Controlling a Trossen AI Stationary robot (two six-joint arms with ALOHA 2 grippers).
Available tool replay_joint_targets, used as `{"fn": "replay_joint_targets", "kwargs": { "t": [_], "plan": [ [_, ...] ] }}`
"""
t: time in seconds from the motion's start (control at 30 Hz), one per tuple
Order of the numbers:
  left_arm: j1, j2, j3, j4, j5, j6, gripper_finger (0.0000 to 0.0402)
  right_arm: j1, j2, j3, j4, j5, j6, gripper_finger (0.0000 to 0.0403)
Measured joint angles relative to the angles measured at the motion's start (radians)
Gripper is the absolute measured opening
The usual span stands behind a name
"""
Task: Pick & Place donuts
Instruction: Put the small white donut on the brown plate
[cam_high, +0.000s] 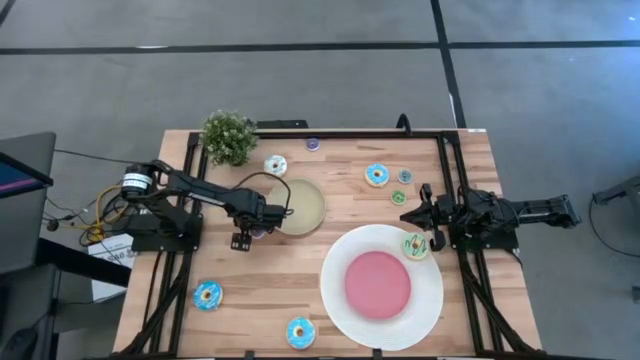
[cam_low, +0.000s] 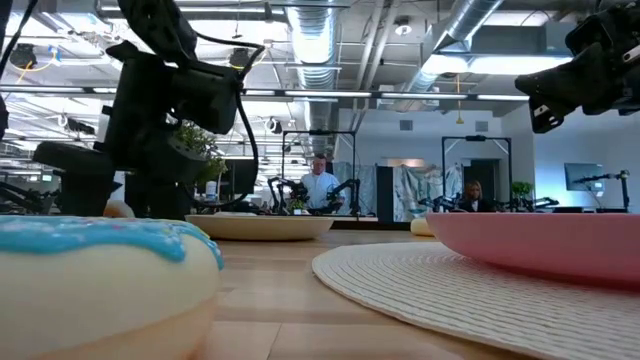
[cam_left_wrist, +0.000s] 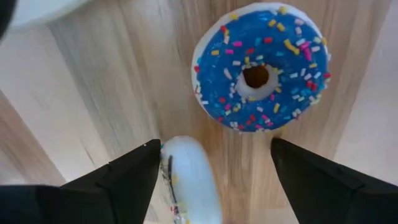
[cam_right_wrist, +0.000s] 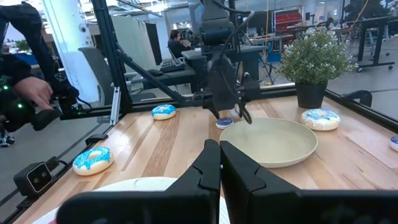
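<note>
Wooden table (cam_high: 270, 270) — one donut (cam_high: 415, 245) on the placemat beside shut right gripper (cam_high: 412, 216); left gripper (cam_high: 247, 236) gaping over a small donut (cam_left_wrist: 189, 180); most unplaced.

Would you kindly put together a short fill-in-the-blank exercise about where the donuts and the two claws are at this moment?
1. The green-iced donut lies on the rim of the big ____ placemat.
2. The left claw hangs beside the small ____ plate, its fingers apart.
3. The right claw, near the table's right edge, has its fingers ____.
4. The potted ____ stands at the table's far edge.

Missing words: white; tan; shut; plant
</note>
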Motion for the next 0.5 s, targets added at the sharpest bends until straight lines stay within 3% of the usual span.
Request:
{"fn": "replay_joint_targets", "kwargs": {
  "t": [0.23,0.5],
  "plan": [
    [0.002,0.003,0.014,-0.015,0.007,-0.027,0.0265,0.0,0.0,0.0,0.0,0.0,0.0,0.0],
    [0.002,0.004,0.039,-0.079,0.022,-0.074,0.0259,0.0,0.0,0.0,0.0,0.0,0.0,0.0]
  ]
}}
